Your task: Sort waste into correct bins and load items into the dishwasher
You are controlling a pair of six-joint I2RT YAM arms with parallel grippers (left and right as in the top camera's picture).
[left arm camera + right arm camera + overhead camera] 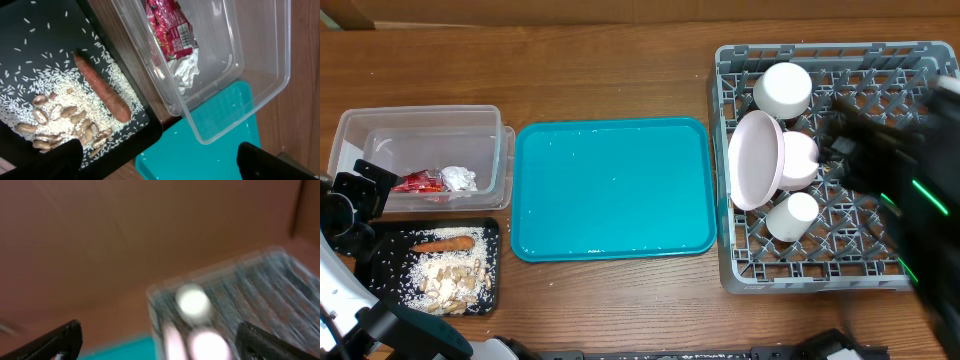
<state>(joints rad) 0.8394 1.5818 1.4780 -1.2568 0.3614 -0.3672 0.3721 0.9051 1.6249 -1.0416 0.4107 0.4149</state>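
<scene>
The clear tub (420, 118) at the left holds the red wrapper (418, 182) and the foil ball (459, 179). In front of it the black tray (390, 245) carries the carrot (447, 242) and beige scraps with rice (448, 280). The grey dish rack (860, 55) on the right holds a plate on edge (755, 160), a bowl (798, 160) and two cups (782, 88) (792, 215). My left gripper (160, 167) is open above the carrot (102, 90) and wrapper (170, 27), holding nothing. My right gripper (160, 345) is open and empty over the rack (250, 290), in a blurred view.
A large teal serving tray (612, 188) lies in the middle between the bins and the rack, with a few rice grains on it. The wooden table runs around everything. The right arm (910, 190) covers the rack's right side.
</scene>
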